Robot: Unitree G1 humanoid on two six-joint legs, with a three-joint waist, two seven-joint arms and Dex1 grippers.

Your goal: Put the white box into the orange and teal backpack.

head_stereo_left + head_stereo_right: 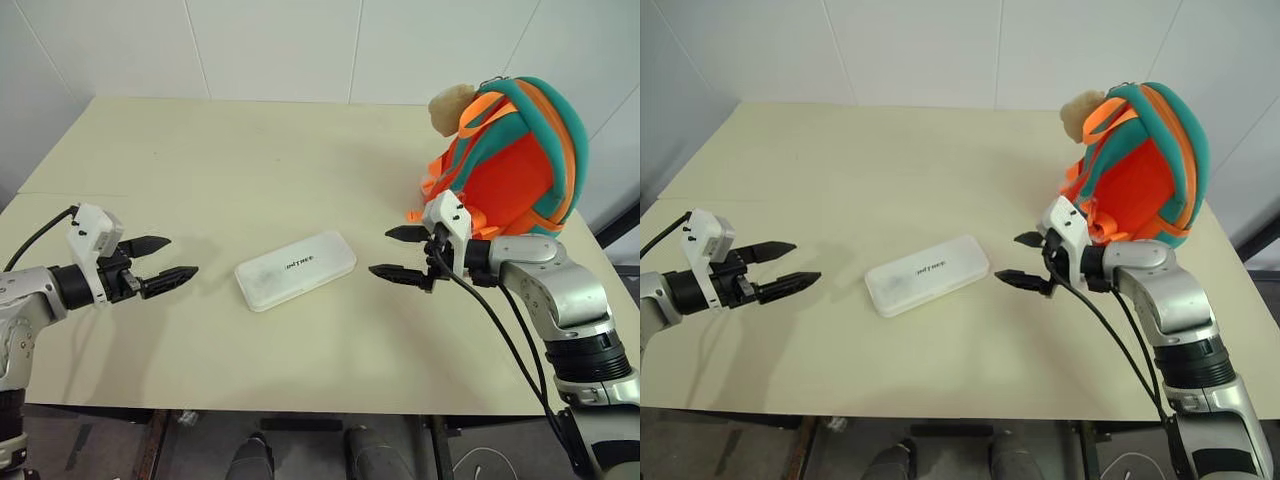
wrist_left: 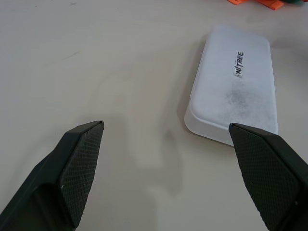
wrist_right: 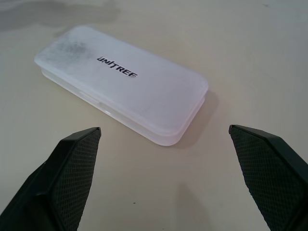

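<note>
Step in hand: approach, judged from the scene; nothing grasped yet, white box (image 1: pixel 295 269) untouched on the table (image 1: pixel 240 170).
White box: flat on the table, lid up, long side turned a little diagonal; between the two tools, apart from both.
Left tool (image 1: pixel 160 262): released, fingers spread wide; empty; pointing toward the near end of the white box, well short of it.
Right tool (image 1: pixel 400 252): released as well, fingers spread wide; empty; just beside the far end of the white box, not touching.
Backpack (image 1: pixel 515 165): orange and teal, standing upright at the right rear part of the table, behind the right tool; a small beige plush charm (image 1: pixel 450 107) hanging near its top.
Backpack opening: cannot tell from these views if the zipper is open or closed.
Next move, as a judgement: closing in on the white box, probably from the two short ends or with one tool across the narrow side; the case is low and flat and looks smooth, so fingers must go low near the table, otherwise possible slip.
After that, as a judgement: lift, carry toward the backpack, find the opening at the top.
Risk: the soft backpack may tip or fold when the box is pushed in.
Writing: dark letters "UNITREE" on the lid, clear in the right wrist view; partly readable in the left wrist view.
Other labels: none readable on the backpack.
</note>
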